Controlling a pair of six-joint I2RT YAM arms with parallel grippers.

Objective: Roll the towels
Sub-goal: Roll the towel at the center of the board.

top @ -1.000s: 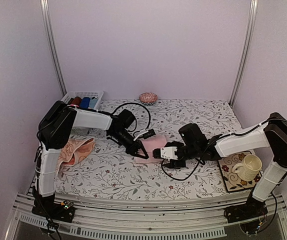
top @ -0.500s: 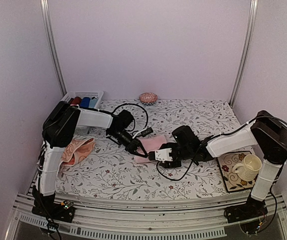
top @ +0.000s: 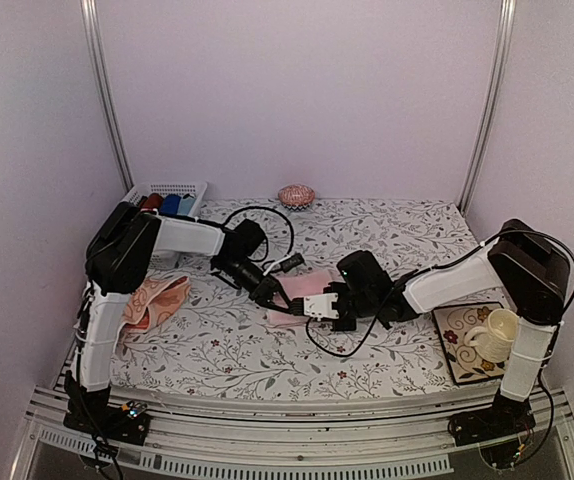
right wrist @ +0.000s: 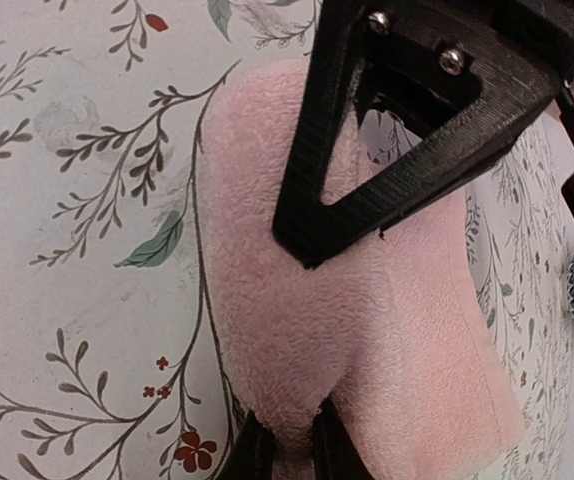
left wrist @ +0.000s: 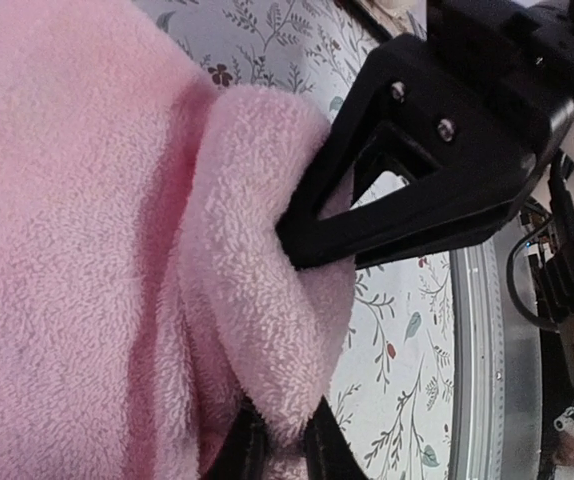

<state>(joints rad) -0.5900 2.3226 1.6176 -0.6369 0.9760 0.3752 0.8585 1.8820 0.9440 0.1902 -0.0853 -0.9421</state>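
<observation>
On table (top: 217,350) | pink towel (top: 302,288) | left jaws clamped on it | right jaws clamped on it

walls (top: 297,90): plain pale lilac | posts (top: 107,95): metal, two | table (top: 387,225): floral cloth | light: seemingly even

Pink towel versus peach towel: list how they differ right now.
The pink towel is plain; the peach towel carries a cream swirl pattern. The pink towel lies mid-table, pinched by the left gripper and the right gripper, with one edge folded over. The peach towel lies crumpled and untouched far to the left. Both are soft cloths on the floral table cover, and neither is a finished roll yet.
</observation>
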